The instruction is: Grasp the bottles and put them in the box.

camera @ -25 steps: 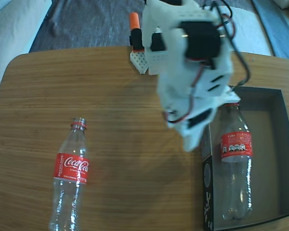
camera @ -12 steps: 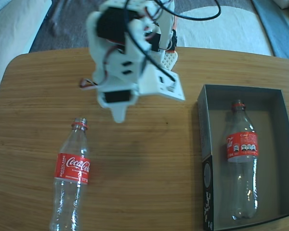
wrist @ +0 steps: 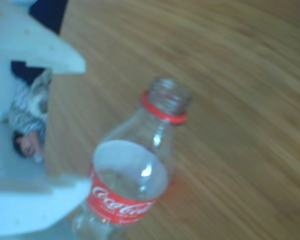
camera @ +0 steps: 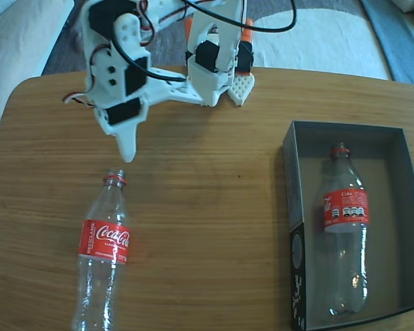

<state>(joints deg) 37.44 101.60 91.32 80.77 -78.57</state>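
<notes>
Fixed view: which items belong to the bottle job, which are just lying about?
Job:
- clear plastic Coca-Cola bottle lying on the table
- second clear Coca-Cola bottle lying inside the box
- shallow cardboard box, dark grey inside
- white gripper

Not part of it:
- wooden table
- grey rug beyond the table

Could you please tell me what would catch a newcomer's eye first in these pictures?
Probably the white 3D-printed robot arm with black motors, reaching over the far left of the wooden table in the fixed view. Just below its tip, a clear capless Coca-Cola bottle with a red label lies on the bare wood. At the right, a second clear Coca-Cola bottle lies inside the shallow dark grey cardboard box.
</notes>
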